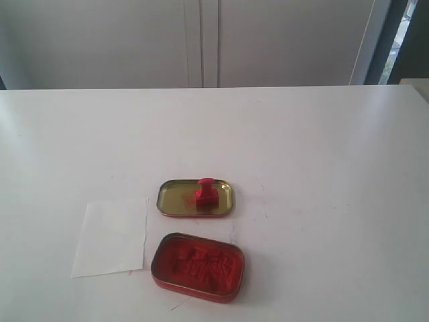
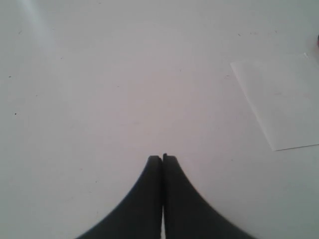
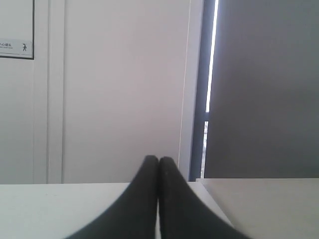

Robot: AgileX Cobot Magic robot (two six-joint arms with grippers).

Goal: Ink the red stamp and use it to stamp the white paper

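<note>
The red stamp [image 1: 205,193] stands upright in the gold-lined lid [image 1: 174,200] on the worktop [image 1: 322,168] — the white paper [image 1: 112,236] lies beside the ink tin [image 1: 198,263]. On the left gripper [image 2: 162,158] and the right gripper [image 3: 158,159] the jaws are pressed together.

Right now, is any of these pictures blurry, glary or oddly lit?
Exterior view: soft even light, red stamp fairly sharp, a bright window upper right. Left wrist view: jaws a dark silhouette; white paper barely stands out from the pale table. Right wrist view: backlit, jaws black against a bright slit of daylight.
</note>
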